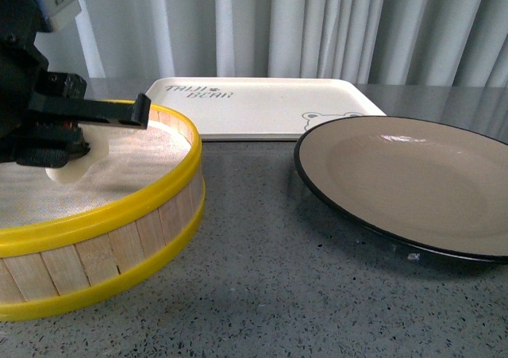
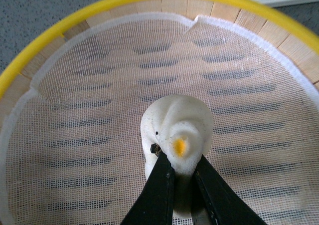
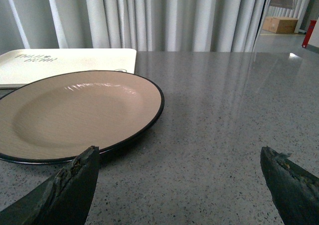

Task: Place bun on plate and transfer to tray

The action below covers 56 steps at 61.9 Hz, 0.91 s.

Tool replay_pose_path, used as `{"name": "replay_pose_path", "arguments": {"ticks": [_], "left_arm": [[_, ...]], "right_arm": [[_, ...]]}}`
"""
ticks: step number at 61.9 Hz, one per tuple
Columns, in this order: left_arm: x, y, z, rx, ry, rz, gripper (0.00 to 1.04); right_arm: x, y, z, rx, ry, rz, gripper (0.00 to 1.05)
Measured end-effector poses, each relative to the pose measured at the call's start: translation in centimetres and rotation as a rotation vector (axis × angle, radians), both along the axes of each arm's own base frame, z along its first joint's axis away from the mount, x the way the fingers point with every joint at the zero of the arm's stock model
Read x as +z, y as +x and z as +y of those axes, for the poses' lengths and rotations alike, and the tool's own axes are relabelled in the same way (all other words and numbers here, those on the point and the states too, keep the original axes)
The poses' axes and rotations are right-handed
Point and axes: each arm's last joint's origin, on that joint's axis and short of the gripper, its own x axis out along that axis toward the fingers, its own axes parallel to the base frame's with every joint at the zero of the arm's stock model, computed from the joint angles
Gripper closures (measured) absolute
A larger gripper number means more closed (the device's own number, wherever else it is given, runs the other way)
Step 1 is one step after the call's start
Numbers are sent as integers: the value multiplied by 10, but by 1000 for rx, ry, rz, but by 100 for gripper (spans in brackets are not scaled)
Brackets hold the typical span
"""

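My left gripper (image 2: 183, 161) is shut on the white bun (image 2: 175, 122), whose yellow dot shows between the black fingers; it holds the bun over the mesh liner inside the steamer basket. In the front view the left gripper (image 1: 59, 148) and the bun (image 1: 73, 167) are at the far left. The grey-brown plate (image 1: 413, 185) with a black rim sits empty at the right, also in the right wrist view (image 3: 70, 112). The cream-white tray (image 1: 262, 108) lies behind. My right gripper (image 3: 180, 157) is open and empty, just right of the plate.
The yellow-rimmed wooden steamer basket (image 1: 119, 223) stands at the front left, lined with white mesh (image 2: 99, 100). Grey speckled tabletop (image 1: 278, 294) lies between basket and plate. Pale curtains hang behind the table.
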Motion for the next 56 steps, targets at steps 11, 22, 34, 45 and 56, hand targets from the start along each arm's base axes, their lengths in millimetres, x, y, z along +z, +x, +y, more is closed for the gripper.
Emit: {"name": "replay_pose_path", "arguments": {"ticks": [11, 22, 34, 45, 56], "left_arm": [[38, 2, 2, 4, -31, -81, 100], [81, 8, -10, -28, -57, -164, 100], [121, 16, -62, -167, -92, -243, 100], [107, 6, -161, -429, -63, -212, 100], [76, -6, -202, -525, -47, -157, 100]], "right_arm": [[0, 0, 0, 0, 0, 0, 9], [0, 0, 0, 0, 0, 0, 9], [0, 0, 0, 0, 0, 0, 9], [0, 0, 0, 0, 0, 0, 9], [0, 0, 0, 0, 0, 0, 9]]}}
